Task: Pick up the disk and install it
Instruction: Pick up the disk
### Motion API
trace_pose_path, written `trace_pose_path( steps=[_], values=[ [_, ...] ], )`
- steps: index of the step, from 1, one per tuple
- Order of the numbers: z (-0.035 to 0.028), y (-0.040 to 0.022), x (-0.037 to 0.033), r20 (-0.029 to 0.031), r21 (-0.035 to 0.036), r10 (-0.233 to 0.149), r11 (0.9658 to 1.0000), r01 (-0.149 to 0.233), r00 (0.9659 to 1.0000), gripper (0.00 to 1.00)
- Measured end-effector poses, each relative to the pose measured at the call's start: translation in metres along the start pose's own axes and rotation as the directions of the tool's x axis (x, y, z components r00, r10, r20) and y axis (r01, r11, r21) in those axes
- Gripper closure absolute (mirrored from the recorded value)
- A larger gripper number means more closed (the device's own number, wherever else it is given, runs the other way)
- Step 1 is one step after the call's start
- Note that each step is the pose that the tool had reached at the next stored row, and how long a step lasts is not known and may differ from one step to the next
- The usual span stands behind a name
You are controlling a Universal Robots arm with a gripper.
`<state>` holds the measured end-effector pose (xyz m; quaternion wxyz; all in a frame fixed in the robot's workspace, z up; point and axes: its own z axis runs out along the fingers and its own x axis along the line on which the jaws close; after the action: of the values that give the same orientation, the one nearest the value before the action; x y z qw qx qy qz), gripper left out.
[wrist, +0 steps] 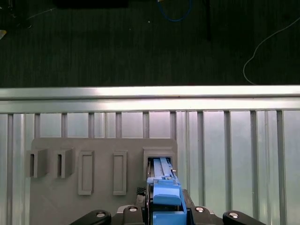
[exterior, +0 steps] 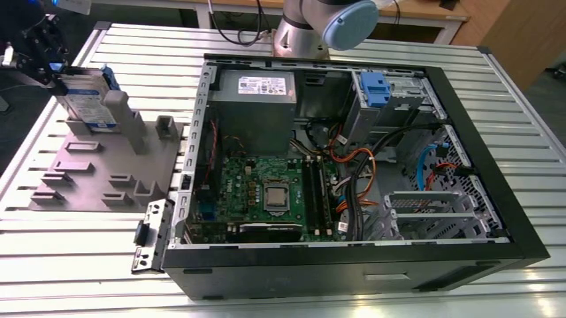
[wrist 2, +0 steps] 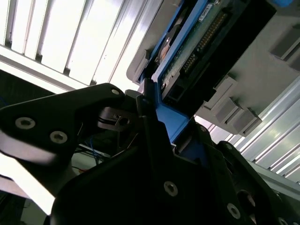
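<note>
Claw (exterior: pixel 53 69) pressed together on the blue-railed upper end of the disk (exterior: pixel 89 99), which stands upright directly beneath it. The disk's lower end sits in a slot of the grey fixture plate (exterior: pixel 106 179) lying on the slatted metal worktop (exterior: pixel 79 265).

In the first wrist view the claw (wrist: pixel 165 212) pinches the blue tab of the disk (wrist: pixel 164 180), with the fixture plate's (wrist: pixel 103 197) other slots beside it. In the second wrist view the disk's (wrist 2: pixel 197 47) blue rail runs between the black fingers (wrist 2: pixel 154 140).

Well apart from the claw, toward the exterior view's right, lies the open computer case (exterior: pixel 495 199), holding a grey power-supply box (exterior: pixel 252 86) and a green motherboard (exterior: pixel 265 192).
</note>
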<state>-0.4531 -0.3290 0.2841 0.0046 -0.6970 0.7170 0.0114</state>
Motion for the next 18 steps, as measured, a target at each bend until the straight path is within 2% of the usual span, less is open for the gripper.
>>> trace_pose_path(
  steps=[4,18],
  values=[
    [0.0000,0.0001,0.0000,-0.0002,-0.0005,-0.021,0.9998,0.021,0.9998,0.63],
    [0.0001,0.0001,0.0001,-0.0001,-0.0003,-0.016,0.9999,0.016,0.9999,0.63]
  ],
)
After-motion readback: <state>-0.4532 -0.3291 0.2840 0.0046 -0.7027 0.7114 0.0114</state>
